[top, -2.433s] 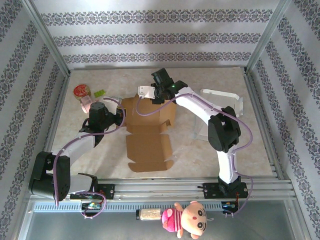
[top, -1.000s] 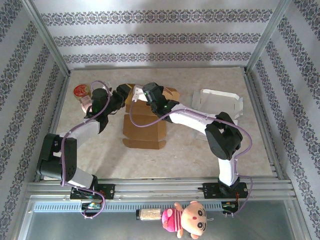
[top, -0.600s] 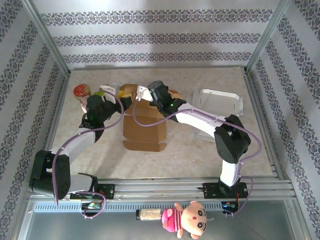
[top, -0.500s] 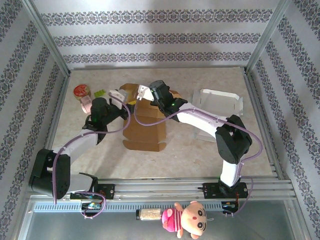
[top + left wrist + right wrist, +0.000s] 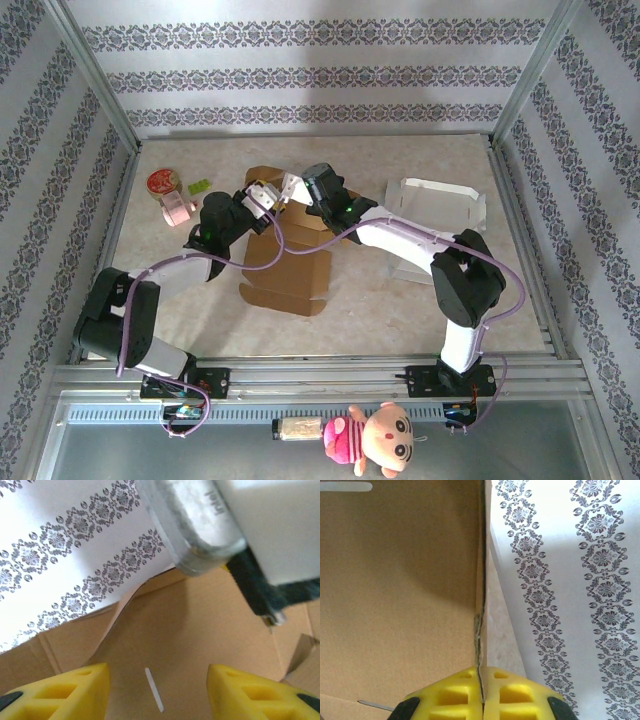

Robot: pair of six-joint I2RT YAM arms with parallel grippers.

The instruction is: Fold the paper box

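Raising a side wall (image 5: 395, 580) of the cardboard box (image 5: 285, 265) at mid-worktop (image 5: 400, 310). Pinching its edge with the right claw (image 5: 481, 695) clamped tight, hovering the left claw (image 5: 157, 690), fingers apart, over the slotted panel (image 5: 165, 645). Next, probably: press that panel inward, holding the side wall upright.

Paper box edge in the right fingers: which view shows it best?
Right wrist: the paper box edge sits pinched between its fingers. Top external shows the whole box, grip hidden; left wrist, an inner panel.

Faint lettering on the grey metal housing (image 5: 200, 530) is too blurred to read.
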